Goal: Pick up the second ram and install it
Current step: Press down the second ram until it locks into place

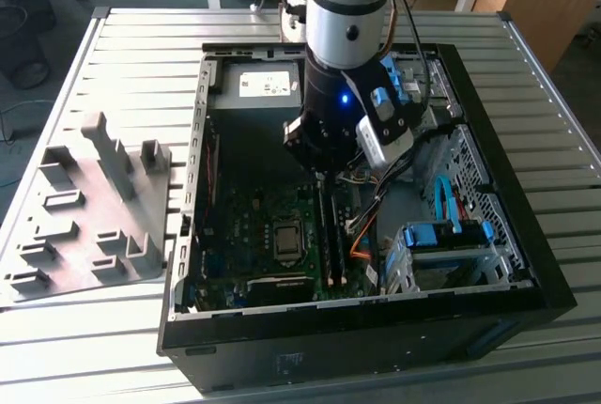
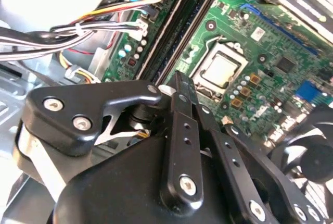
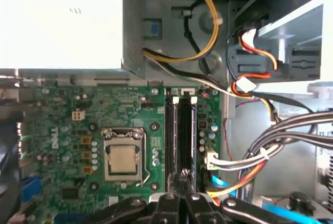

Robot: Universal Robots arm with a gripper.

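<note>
hand [image 3: 182, 195]: fingers pressed together, above slots | second ram [image 3: 183, 130]: dark narrow strip seated in motherboard [image 3: 67, 114]

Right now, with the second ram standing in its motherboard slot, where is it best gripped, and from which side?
Likely pinch the second ram across its flat faces at the top edge, coming straight down. It stands on edge with another slot close beside, so only that edge is free.
</note>
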